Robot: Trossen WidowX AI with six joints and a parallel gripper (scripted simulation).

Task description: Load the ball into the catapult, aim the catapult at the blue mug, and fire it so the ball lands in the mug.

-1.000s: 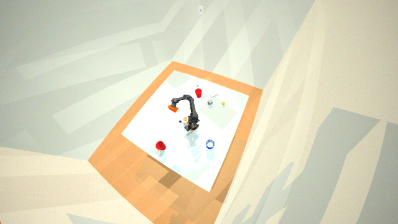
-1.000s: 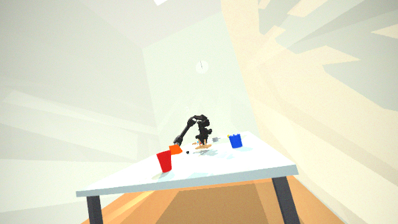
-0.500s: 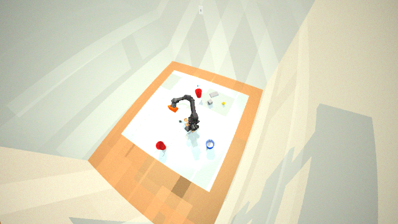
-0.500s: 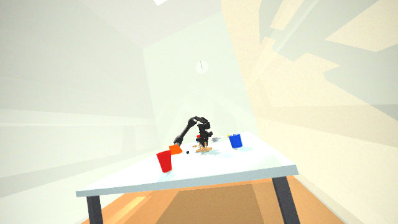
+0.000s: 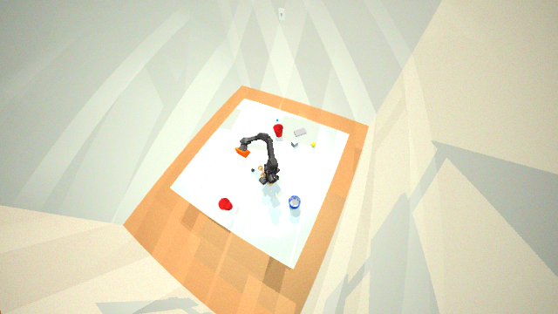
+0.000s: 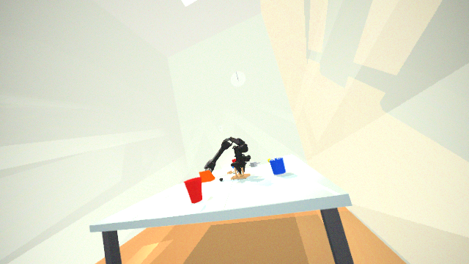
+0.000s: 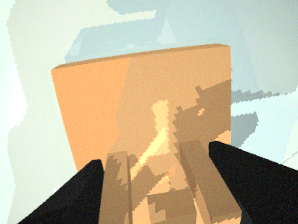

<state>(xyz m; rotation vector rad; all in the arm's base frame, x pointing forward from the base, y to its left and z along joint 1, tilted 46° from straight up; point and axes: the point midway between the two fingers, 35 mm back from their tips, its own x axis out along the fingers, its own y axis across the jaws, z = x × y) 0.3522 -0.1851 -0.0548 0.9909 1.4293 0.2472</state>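
The wooden catapult [image 5: 261,167] [image 6: 239,177] [image 7: 97,110] stands mid-table; its flat base and two side rails fill much of the wrist view. My gripper [image 5: 270,180] [image 6: 239,170] [image 7: 156,152] is low over it, one black finger outside each rail, shut on the catapult. The blue mug [image 5: 294,208] [image 6: 278,166] stands upright to the right, apart from the catapult. A small dark round thing [image 5: 253,170] [image 6: 220,180] lies left of the catapult; I cannot tell if it is the ball. No ball can be made out in the catapult, which my gripper partly hides.
A red cup [image 5: 225,204] [image 6: 193,191] stands front left, another red cup [image 5: 278,130] at the back. Behind are a small blue thing [image 5: 277,119], a grey block [image 5: 295,144], a flat grey thing [image 5: 300,132] and a yellow ball [image 5: 313,145]. An orange block [image 5: 242,152] [image 6: 207,176] sits at my arm's base.
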